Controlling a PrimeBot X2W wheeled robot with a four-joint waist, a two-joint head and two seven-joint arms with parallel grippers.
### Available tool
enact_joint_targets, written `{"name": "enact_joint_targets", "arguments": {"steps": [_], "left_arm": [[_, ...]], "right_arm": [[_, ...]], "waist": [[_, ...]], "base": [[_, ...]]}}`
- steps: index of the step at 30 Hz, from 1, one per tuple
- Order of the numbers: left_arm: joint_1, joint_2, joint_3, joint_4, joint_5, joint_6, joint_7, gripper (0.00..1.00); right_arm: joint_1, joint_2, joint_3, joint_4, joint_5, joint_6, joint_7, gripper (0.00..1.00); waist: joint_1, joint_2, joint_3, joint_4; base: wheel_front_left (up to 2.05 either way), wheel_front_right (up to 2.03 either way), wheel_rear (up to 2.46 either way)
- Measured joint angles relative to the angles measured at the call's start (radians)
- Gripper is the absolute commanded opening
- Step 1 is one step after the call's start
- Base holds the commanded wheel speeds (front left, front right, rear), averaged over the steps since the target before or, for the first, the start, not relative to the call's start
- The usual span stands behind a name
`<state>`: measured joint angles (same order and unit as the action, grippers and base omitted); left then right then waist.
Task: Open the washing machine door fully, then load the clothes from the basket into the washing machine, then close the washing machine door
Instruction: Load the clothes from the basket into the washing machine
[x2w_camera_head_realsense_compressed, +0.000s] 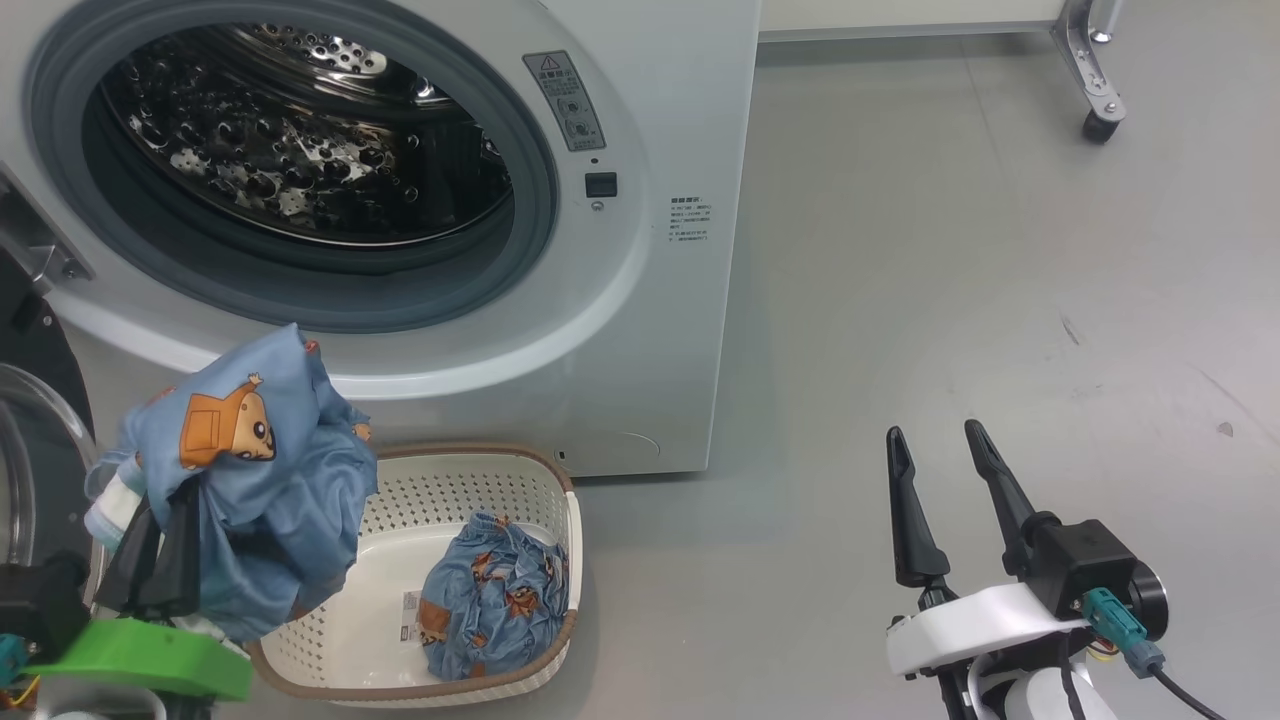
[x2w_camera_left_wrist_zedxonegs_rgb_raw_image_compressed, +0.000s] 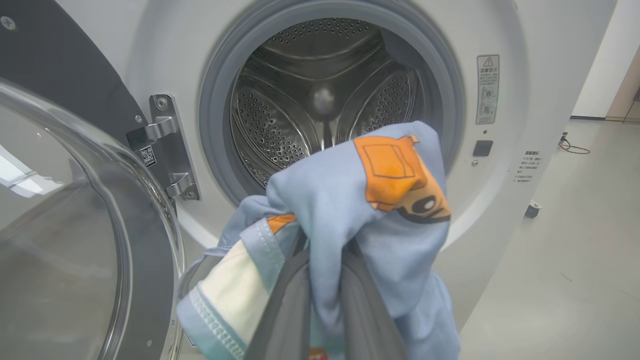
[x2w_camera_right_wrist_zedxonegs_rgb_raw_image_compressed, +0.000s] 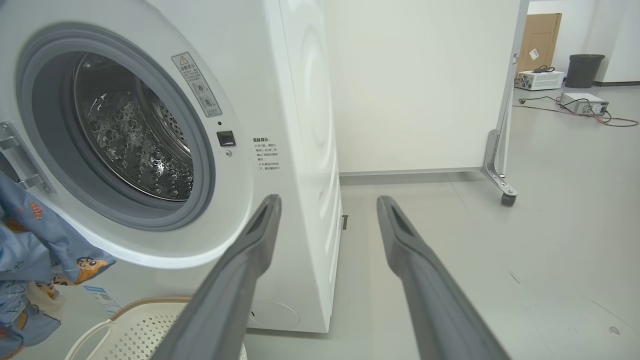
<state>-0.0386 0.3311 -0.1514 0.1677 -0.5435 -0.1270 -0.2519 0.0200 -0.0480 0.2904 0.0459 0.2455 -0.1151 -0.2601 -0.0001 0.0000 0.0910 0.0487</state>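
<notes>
One step of three looks finished: the washing machine door (x2w_camera_left_wrist_zedxonegs_rgb_raw_image_compressed: 75, 225) stands swung wide to the left on its hinge (x2w_camera_left_wrist_zedxonegs_rgb_raw_image_compressed: 165, 145), clear glass bowl facing out, and the mouth of the washing machine (x2w_camera_head_realsense_compressed: 640, 300) is unobstructed. Loading is under way, with the clothes split in two.

One light blue piece (x2w_camera_head_realsense_compressed: 260, 460) with the orange-brown cartoon print (some white cloth hangs with it) is held by the left gripper (x2w_camera_head_realsense_compressed: 160, 545), whose fingers are drawn narrow and clamped on a fold of it. The piece hangs in the air just in front of the lower lip of the opening, above the left end of the basket (x2w_camera_head_realsense_compressed: 470, 490), and is not yet past the grey gasket (x2w_camera_head_realsense_compressed: 540, 200). The steel drum (x2w_camera_head_realsense_compressed: 300, 150) behind it looks empty as far as these views reach.

A second bundle (x2w_camera_head_realsense_compressed: 495, 590) of the same fabric lies at the right end of the basket, on its bottom, beside the label sticker (x2w_camera_head_realsense_compressed: 410, 610). The basket sits on the floor (x2w_camera_head_realsense_compressed: 950, 250), close against the foot of the machine. The right gripper (x2w_camera_head_realsense_compressed: 932, 432) hovers well to the right over bare floor, fingers spread wide, holding nothing.

By my reading, roughly a third of the job is done. The held piece needs to go into the drum, the second bundle has to follow, and the door is to be shut last.
</notes>
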Motion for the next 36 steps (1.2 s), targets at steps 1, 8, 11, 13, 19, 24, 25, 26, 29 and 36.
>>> {"name": "enact_joint_targets", "arguments": {"steps": [1,8,11,13,19,24,25,26,29,36], "left_arm": [[0.004,-0.004,0.003,-0.002,0.002,0.0,0.0,0.0],[0.032,-0.025,0.031,-0.017,0.021,0.0,0.0,0.0],[0.044,-0.035,0.045,-0.021,0.029,0.0,0.0,0.0],[0.051,-0.038,0.052,-0.026,0.033,0.0,0.0,0.0],[0.061,-0.058,0.065,-0.033,0.051,0.0,0.0,0.0],[0.074,-0.069,0.077,-0.038,0.061,0.0,0.0,0.0],[0.077,-0.072,0.08,-0.038,0.062,0.0,0.0,0.0],[0.08,-0.073,0.082,-0.04,0.064,0.0,0.0,0.0],[0.082,-0.079,0.091,-0.045,0.071,0.0,0.0,0.0],[0.084,-0.089,0.111,-0.054,0.077,0.0,0.0,0.0]], "right_arm": [[0.003,0.0,0.0,-0.001,0.0,0.0,0.0,1.0],[0.012,0.001,-0.007,-0.004,0.0,0.005,0.0,1.0],[0.015,0.001,-0.014,-0.007,-0.002,0.008,0.0,1.0],[0.017,0.001,-0.016,-0.008,-0.004,0.008,0.0,1.0],[0.028,0.002,-0.027,-0.014,-0.014,0.008,0.0,1.0],[0.035,0.002,-0.034,-0.02,-0.037,0.008,0.0,1.0],[0.037,0.002,-0.036,-0.021,-0.038,0.008,0.0,1.0],[0.037,0.002,-0.037,-0.023,-0.039,0.008,0.0,1.0],[0.041,0.002,-0.04,-0.029,-0.047,0.008,0.0,1.0],[0.041,0.003,-0.043,-0.048,-0.055,0.007,0.0,1.0]], "waist": [[0.0,0.0,-0.001,-0.002],[0.0,0.0,-0.003,-0.008],[0.0,0.0,-0.005,-0.01],[0.0,0.0,-0.005,-0.012],[0.0,0.0,-0.008,-0.02],[0.0,0.0,-0.008,-0.026],[0.0,0.0,-0.008,-0.027],[0.0,0.0,-0.008,-0.028],[0.0,0.0,-0.005,-0.031],[0.0,0.0,0.019,-0.042]], "base": [[0.0,0.0,0.0],[0.0,0.0,0.0],[0.0,0.0,0.0],[0.0,0.0,0.0],[0.0,0.0,0.0],[0.0,0.0,0.0],[0.0,0.0,0.0],[0.0,0.0,0.0],[0.0,0.0,0.0],[0.0,0.0,0.0]]}}
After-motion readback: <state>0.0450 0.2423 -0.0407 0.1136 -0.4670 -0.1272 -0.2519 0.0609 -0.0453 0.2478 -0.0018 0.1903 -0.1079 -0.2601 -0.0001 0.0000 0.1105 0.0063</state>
